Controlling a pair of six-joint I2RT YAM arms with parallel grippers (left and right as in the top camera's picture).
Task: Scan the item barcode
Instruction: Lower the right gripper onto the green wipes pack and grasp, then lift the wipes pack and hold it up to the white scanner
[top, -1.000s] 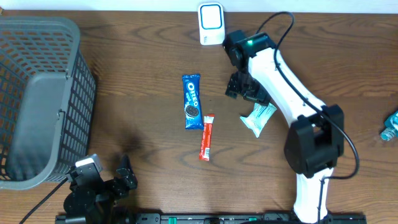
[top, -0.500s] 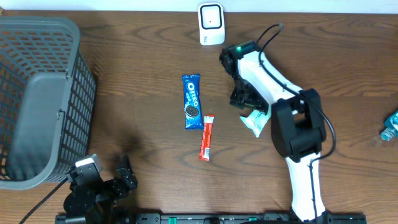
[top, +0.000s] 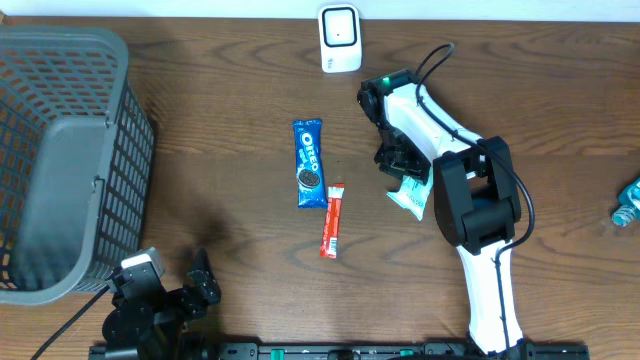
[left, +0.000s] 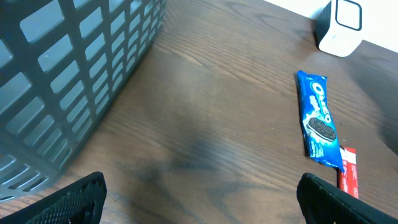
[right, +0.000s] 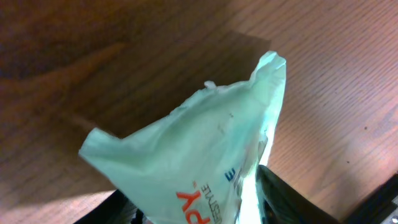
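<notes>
**Desk:** Which step is this?

**Photographer:** Pick-up, I'd judge. At the near edge, the left gripper (left: 202, 196) hangs wide open and empty. Mid-table (top: 200, 150), the right gripper (right: 202, 208) straddles the green packet (right: 186, 149), jaws half closed. Whether it has a firm hold I cannot tell.

**Desk:** And next?

**Photographer:** Lift it, then turn the barcode toward the scanner (top: 340, 38) at the far edge.

The pale mint-green, crinkled plastic packet (top: 411, 197) with orange and blue lettering lies puffed and creased at about three o'clock from the scene's centre. The white, box-shaped barcode scanner (top: 340, 38) stands upright at twelve o'clock, well apart from it.
</notes>
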